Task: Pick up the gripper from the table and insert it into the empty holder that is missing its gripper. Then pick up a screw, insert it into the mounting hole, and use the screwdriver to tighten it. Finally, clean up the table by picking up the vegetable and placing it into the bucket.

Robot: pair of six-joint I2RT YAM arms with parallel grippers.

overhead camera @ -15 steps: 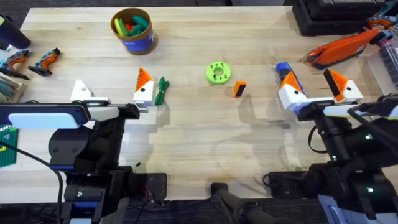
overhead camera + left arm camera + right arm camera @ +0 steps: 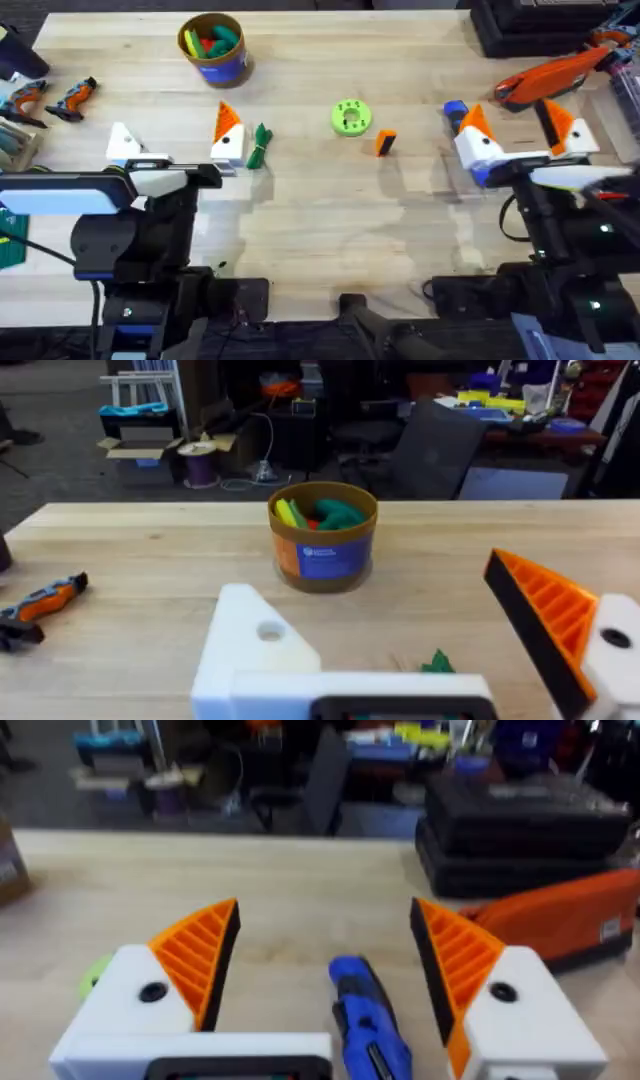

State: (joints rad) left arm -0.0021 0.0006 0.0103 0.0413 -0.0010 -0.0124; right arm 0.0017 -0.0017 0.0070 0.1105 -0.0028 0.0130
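Small orange ridged plastic gripper finger [image 2: 385, 143] lies loose on the wooden table [image 2: 320, 230] mid-field, between the 2 arms, long axis roughly fore-aft; right gripper [image 2: 520, 135], fingers spread and empty, hovers high above the bright blue pen-shaped screwdriver [image 2: 362, 1015]. Left gripper [image 2: 175, 145] also released, its bare white holder [image 2: 124, 143] on the outer side, about as far. Lime-green disc [image 2: 350, 117] just beside the finger; dark-green toy vegetable [image 2: 260, 145] near the left tip.
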